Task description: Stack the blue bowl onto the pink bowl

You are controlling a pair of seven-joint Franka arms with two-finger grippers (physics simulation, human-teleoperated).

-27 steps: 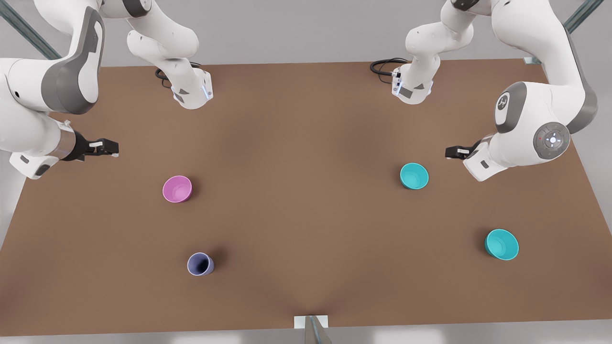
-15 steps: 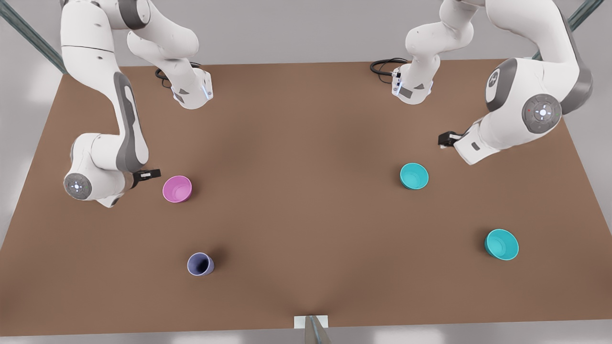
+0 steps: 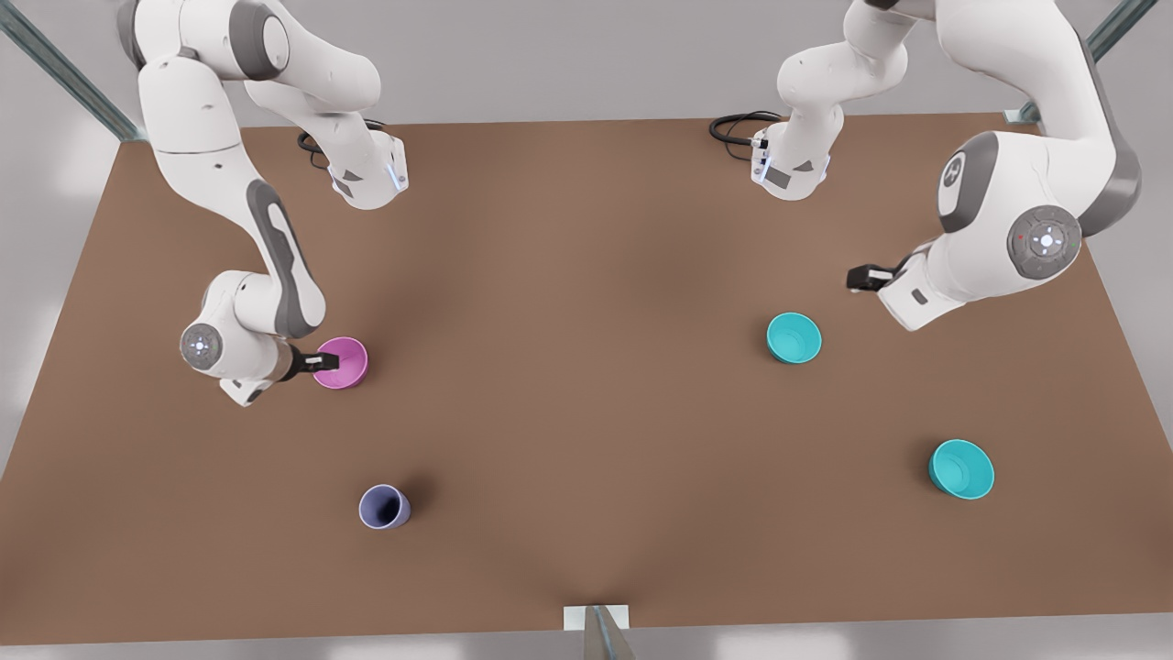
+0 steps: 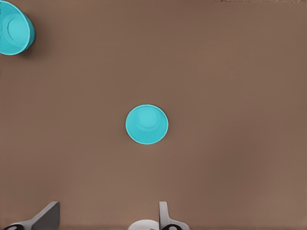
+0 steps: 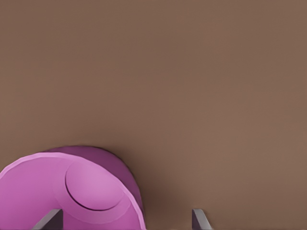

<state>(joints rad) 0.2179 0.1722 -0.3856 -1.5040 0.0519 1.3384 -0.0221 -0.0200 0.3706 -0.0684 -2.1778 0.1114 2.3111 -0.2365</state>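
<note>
The pink bowl (image 3: 342,362) stands upright on the front view's left side of the table; the right wrist view has the pink bowl (image 5: 72,189) close up. My right gripper (image 3: 325,360) is open at its rim, one fingertip (image 5: 50,220) over the bowl and the other over the table beside it (image 5: 124,223). The blue bowl (image 3: 794,337) stands upright on the front view's right, also central in the left wrist view (image 4: 147,124). My left gripper (image 3: 861,277) hangs open (image 4: 105,220) above the table, up and right of the blue bowl, apart from it.
A wider, flared turquoise bowl (image 3: 962,468) sits nearer the front on the front view's right, also in the left wrist view (image 4: 14,28). A lavender-blue cup (image 3: 384,506) stands in front of the pink bowl. Both arm bases (image 3: 367,179) are at the brown table's (image 3: 586,385) far edge.
My right gripper has swung in from the front view's left edge and come down to the pink bowl's rim. The left arm shifted only slightly. The bowls have not moved.
</note>
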